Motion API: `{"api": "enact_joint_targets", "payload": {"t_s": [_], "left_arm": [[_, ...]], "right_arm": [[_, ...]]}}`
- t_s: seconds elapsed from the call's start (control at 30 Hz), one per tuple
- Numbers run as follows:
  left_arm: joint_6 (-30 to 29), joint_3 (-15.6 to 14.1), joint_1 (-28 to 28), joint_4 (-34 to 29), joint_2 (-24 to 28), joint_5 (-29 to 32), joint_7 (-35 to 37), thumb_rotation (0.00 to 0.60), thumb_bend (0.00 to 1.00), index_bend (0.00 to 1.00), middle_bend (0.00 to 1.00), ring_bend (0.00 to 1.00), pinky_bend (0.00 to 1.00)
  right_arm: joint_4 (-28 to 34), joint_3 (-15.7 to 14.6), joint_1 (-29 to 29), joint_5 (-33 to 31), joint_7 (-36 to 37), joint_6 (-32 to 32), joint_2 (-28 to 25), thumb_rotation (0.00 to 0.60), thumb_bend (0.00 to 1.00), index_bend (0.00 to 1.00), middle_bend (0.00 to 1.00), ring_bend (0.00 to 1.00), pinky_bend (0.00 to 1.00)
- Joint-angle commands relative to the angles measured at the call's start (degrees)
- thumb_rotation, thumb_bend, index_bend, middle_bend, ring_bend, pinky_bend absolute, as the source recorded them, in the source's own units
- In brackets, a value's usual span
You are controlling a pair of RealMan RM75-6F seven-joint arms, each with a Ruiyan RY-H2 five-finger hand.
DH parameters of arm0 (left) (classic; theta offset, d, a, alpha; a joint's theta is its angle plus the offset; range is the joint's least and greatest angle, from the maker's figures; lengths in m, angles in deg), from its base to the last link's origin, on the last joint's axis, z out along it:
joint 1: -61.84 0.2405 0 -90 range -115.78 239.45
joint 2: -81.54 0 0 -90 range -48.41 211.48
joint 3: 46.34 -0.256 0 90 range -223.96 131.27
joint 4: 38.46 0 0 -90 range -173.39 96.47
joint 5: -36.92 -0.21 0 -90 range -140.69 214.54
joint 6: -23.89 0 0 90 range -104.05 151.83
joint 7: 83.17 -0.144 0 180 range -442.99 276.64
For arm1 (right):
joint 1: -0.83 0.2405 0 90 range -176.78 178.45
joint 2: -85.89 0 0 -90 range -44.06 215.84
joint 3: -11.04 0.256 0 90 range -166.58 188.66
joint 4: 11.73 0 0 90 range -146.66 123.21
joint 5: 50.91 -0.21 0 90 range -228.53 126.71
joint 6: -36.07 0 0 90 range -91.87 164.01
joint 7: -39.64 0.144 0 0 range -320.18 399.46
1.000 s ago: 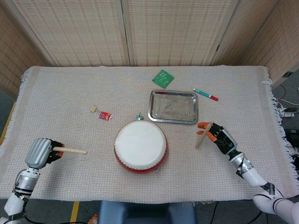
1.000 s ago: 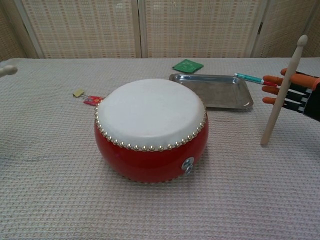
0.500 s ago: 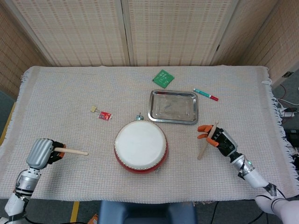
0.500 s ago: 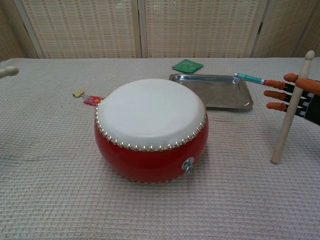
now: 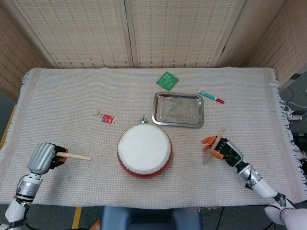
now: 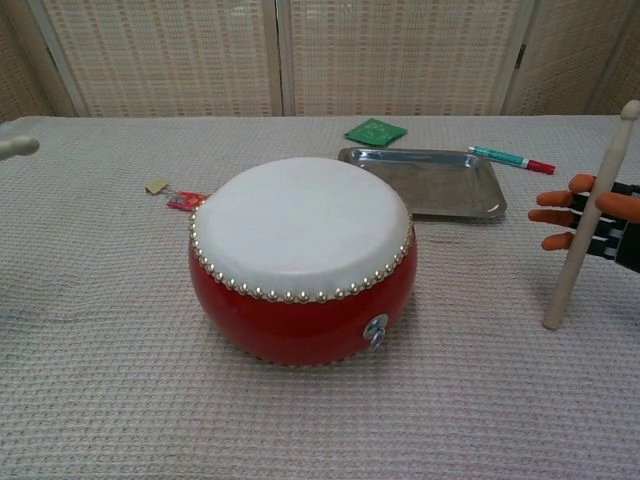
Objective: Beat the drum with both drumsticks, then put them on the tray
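Head view: drum [image 5: 144, 150] sits between both hands. Left hand [image 5: 42, 157] grips a drumstick [image 5: 74, 155] lying level, tip pointing toward the drum. Right hand [image 5: 224, 149] grips its drumstick [image 5: 214, 145] steeply tilted; it has drawn back from the tray [image 5: 178, 110] toward the robot since earlier.

Chest view: right drumstick [image 6: 590, 220] stands near upright, right of the drum [image 6: 302, 259], apart from it; only the left drumstick's tip [image 6: 18, 147] shows.
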Motion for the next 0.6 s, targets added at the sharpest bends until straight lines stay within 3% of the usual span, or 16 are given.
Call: {"api": "enact_joint_targets", "payload": {"t_s": [0.03, 0.07, 0.1, 0.17, 0.27, 0.6], "left_arm": [[0.0, 0.0, 0.0, -0.1, 0.0, 0.0, -0.1, 0.6, 0.71, 1.0, 1.0, 1.0, 1.0], [0.0, 0.0, 0.0, -0.1, 0.0, 0.0, -0.1, 0.6, 0.71, 1.0, 1.0, 1.0, 1.0], [0.0, 0.0, 0.0, -0.1, 0.0, 0.0, -0.2, 0.6, 0.71, 1.0, 1.0, 1.0, 1.0], [0.0, -0.1, 0.0, -0.2, 0.0, -0.1, -0.3, 0.6, 0.71, 1.0, 1.0, 1.0, 1.0], [0.0, -0.2, 0.0, -0.3, 0.0, -0.2, -0.3, 0.6, 0.71, 1.0, 1.0, 1.0, 1.0], [0.1, -0.3, 0.1, -0.4, 0.2, -0.2, -0.2, 0.6, 0.71, 1.0, 1.0, 1.0, 1.0]], "right_arm": [[-0.6, -0.4, -0.4, -0.2, -0.9, 0.0, 0.7, 0.6, 0.14, 0.53, 0.39, 0.31, 0.42], [-0.8, -0.6, -0.5, -0.2, -1.3, -0.1, 1.0, 0.6, 0.14, 0.53, 0.39, 0.32, 0.42], [0.7, 0.6, 0.0, -0.2, -0.3, 3.7, -0.5, 0.6, 0.14, 0.54, 0.4, 0.32, 0.42], [-1.0, -1.4, -0.9, -0.3, -2.1, -1.3, 2.5, 0.6, 0.14, 0.55, 0.41, 0.33, 0.43], [-3.5, -2.3, -1.8, 0.6, -2.5, 1.2, 3.5, 0.6, 0.14, 0.57, 0.43, 0.34, 0.45], [-4.2, -3.6, -1.1, 0.8, -4.0, -1.4, 4.8, 0.6, 0.14, 0.67, 0.51, 0.41, 0.51]]}}
